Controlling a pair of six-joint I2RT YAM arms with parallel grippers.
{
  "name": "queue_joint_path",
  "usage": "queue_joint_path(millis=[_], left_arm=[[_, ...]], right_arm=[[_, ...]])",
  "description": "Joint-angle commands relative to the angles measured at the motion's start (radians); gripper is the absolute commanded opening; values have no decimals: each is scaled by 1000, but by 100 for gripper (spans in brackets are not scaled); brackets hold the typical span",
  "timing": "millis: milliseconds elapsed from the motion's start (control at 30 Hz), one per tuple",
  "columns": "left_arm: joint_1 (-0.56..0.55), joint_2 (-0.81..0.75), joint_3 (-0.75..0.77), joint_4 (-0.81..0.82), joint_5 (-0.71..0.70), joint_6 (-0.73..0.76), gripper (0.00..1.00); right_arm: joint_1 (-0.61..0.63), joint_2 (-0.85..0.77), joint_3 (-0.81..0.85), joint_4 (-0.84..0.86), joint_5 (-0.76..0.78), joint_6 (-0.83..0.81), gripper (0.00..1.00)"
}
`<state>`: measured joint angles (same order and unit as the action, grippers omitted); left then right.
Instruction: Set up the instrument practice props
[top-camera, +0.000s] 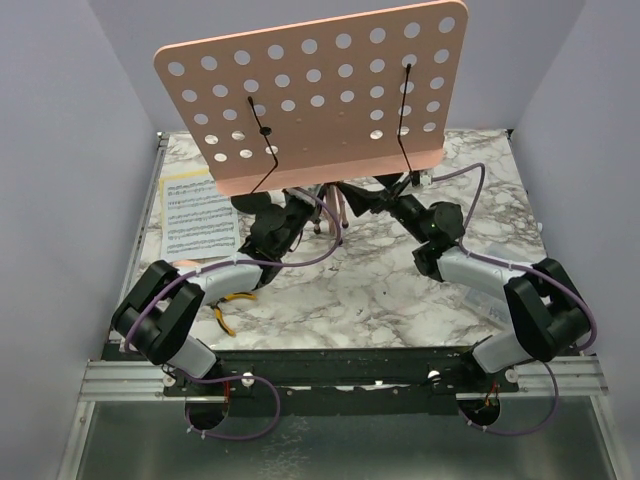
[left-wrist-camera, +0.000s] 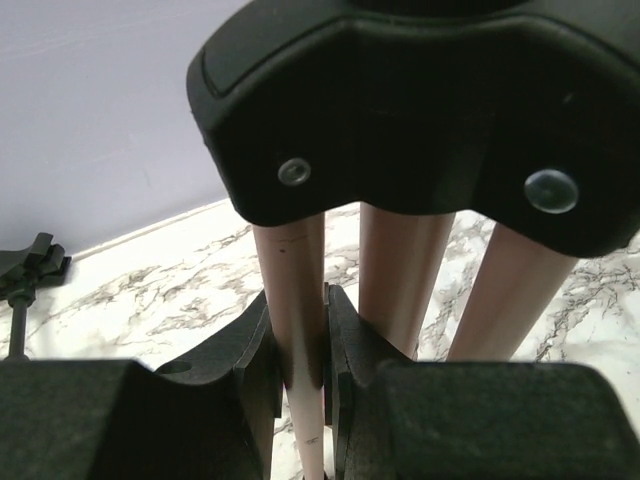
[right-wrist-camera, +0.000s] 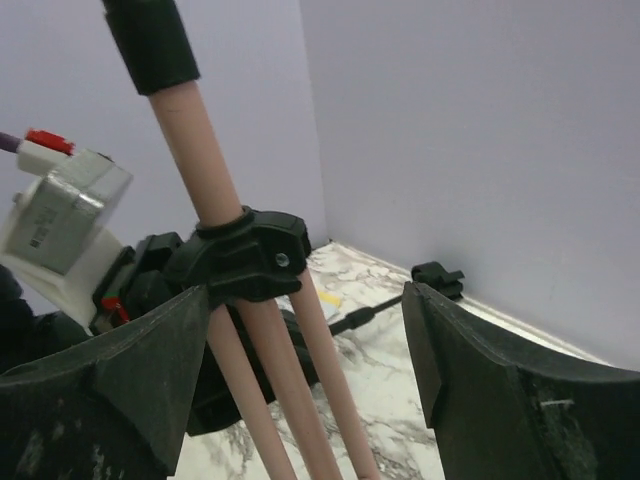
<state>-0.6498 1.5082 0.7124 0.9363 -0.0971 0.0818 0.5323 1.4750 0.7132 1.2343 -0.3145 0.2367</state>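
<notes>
Landmark: taking the black plastic tripod hub (left-wrist-camera: 420, 110) as the reference for every place below.
Left gripper (left-wrist-camera: 303, 345): clenching one pink tubular tripod leg (left-wrist-camera: 290, 280) just below the hub, pads pressing it from both sides.
Right gripper (right-wrist-camera: 305, 292): hanging released, jaws spreading wide either side of the legs below the hub, touching neither.
Stand: carrying the pink perforated metal music-stand desk (top-camera: 310, 95) high above the hub on the pink round pole (right-wrist-camera: 195, 150), the desk tilting back.
Page: lying flat on the grey-veined marble table (top-camera: 380, 300), the white printed sheet-music page (top-camera: 197, 212) sitting left of the hub and apart from it.
Black piece: lying beyond the hub near the far wall, a thin black rod with a clamp end (right-wrist-camera: 435, 278) (probably the mic stand, too small to confirm).
Pliers: resting nearer than the hub, the yellow-handled pliers (top-camera: 225, 315) having no part in the job.
Risk, tipping: holding a top-heavy stand by one leg only; dragging that leg sideways likely levering the desk over.
Risk, knocking: closing the right jaws off-centre likely shoving a leg and folding the spread.
Risk, slipping: squeezing a smooth round tube, possibly letting it rotate or slide.
</notes>
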Motion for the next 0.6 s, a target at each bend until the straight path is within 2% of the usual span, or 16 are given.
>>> queue_joint_path(millis=[0,167,300,400,567], left_arm=[[-4,0,23,-99,36,5,0],[-11,9,36,-111,45,10,0],[-19,8,44,-127,41,21,0],[-32,-4,57,-162,23,51,0],[-50,-30,110,-287,9,94,0]], right_arm=[[29,24,69,180,-54,-58,83],[58,35,136,112,-35,-96,81],[69,65,179,80,-7,-96,75],[78,67,152,112,9,-88,71],[82,31,97,137,60,-61,70]])
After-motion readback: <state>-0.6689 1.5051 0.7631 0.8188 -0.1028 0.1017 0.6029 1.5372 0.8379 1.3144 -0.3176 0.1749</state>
